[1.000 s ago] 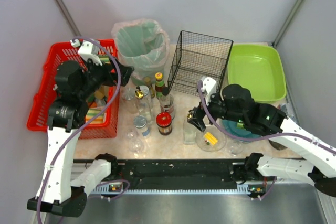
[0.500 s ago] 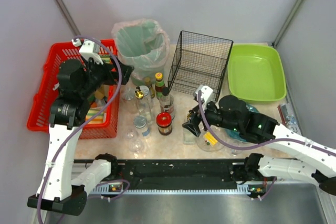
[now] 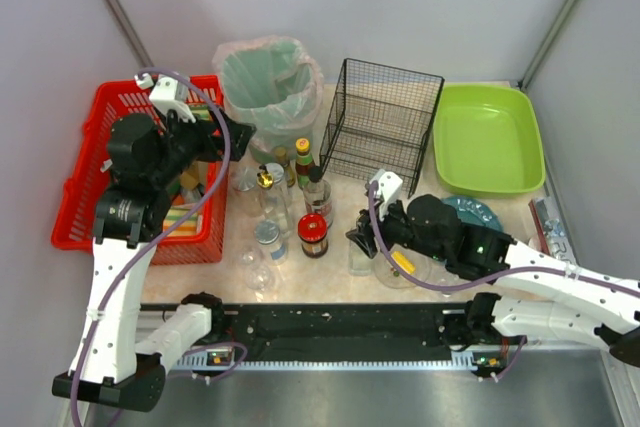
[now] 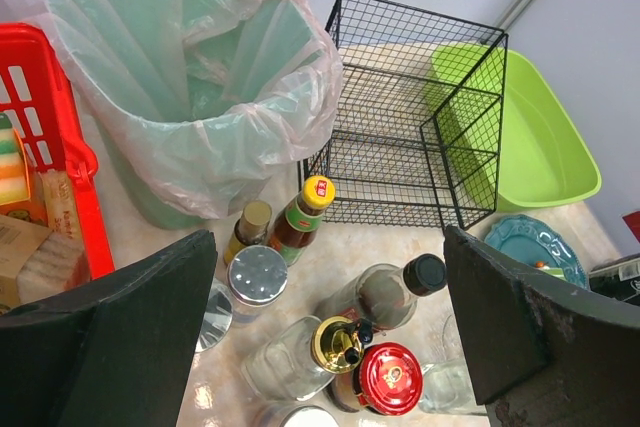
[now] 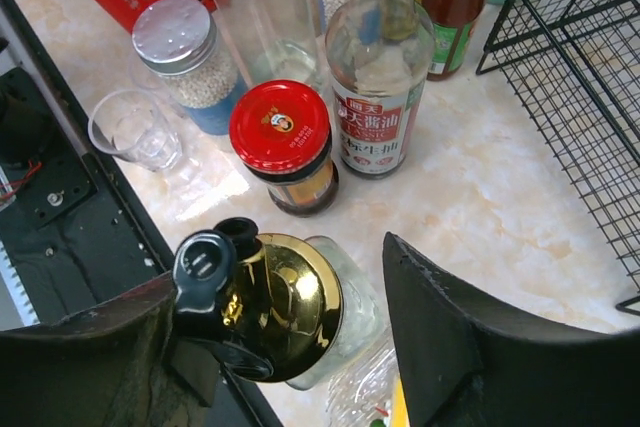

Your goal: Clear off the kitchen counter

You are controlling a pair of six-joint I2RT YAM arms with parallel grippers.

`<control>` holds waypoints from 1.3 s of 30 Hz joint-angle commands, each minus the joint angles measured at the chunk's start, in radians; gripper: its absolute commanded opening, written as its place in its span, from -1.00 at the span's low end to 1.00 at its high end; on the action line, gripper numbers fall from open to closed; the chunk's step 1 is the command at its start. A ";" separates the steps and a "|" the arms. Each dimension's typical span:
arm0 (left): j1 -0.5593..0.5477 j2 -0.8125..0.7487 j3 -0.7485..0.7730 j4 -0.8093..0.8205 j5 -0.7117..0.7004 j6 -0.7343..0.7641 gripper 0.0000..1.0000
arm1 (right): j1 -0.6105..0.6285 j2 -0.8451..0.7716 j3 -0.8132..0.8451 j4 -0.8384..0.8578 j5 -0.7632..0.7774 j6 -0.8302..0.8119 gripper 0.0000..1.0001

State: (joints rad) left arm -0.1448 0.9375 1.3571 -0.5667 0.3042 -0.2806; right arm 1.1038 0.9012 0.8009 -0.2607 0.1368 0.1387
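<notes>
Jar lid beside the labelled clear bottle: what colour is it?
The jar lid is red; right wrist view.

The kitchen counter (image 5: 480,197) is a wide, flat beige tabletop with pale marbling, glossy and heavily cluttered

This is a robot test room made up to look like a kitchen. Plain grey walls (image 3: 400,7) stand all around. A left arm (image 3: 110,287) and a right arm (image 3: 560,282) sit by a black-and-silver metal rail (image 3: 340,332). The kitchen counter (image 5: 480,187) looks like pale stone. On it are a sauce bottle (image 4: 303,215), a red-lid jar (image 5: 283,147), a bin (image 3: 265,82), a wire rack (image 3: 385,117) and a green tub (image 3: 490,137).
</notes>
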 commanded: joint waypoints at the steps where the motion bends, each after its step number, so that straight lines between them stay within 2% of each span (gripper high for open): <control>1: 0.002 -0.016 -0.001 0.056 0.018 -0.008 0.97 | 0.011 -0.027 -0.014 0.078 0.030 0.001 0.08; 7: 0.002 -0.006 -0.012 0.048 0.022 -0.011 0.98 | 0.014 -0.025 -0.014 0.058 0.032 -0.011 -0.28; 11: 0.002 -0.003 -0.013 0.050 0.019 -0.009 0.97 | 0.018 -0.016 -0.003 0.049 0.033 -0.014 -0.82; 13: 0.002 -0.003 -0.010 0.050 0.019 -0.009 0.97 | 0.025 -0.015 0.007 0.046 0.052 -0.022 -1.00; 17: 0.002 -0.009 -0.009 0.045 0.016 -0.009 0.97 | 0.027 -0.010 0.070 0.035 0.086 -0.034 -1.00; 24: 0.002 -0.017 0.014 0.028 -0.002 -0.008 0.97 | 0.027 -0.005 0.349 -0.011 0.153 -0.079 -1.00; 28: 0.002 -0.011 0.031 0.030 -0.004 -0.019 0.98 | 0.027 0.027 0.498 -0.041 0.222 -0.132 -1.00; 32: 0.002 -0.002 0.050 0.031 -0.005 -0.017 0.97 | 0.022 0.077 0.627 -0.049 0.339 -0.260 -1.00; 35: 0.002 0.004 0.063 0.028 -0.005 -0.014 0.97 | -0.028 0.125 0.716 -0.043 0.353 -0.333 -1.00; 39: 0.002 0.012 0.086 0.016 -0.002 -0.003 0.97 | -0.155 0.188 0.799 -0.017 0.276 -0.370 -1.00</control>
State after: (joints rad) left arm -0.1448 0.9424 1.3907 -0.5739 0.3019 -0.2897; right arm 1.0489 1.0439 1.4986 -0.3870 0.4206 -0.1368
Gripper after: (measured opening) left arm 0.986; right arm 0.385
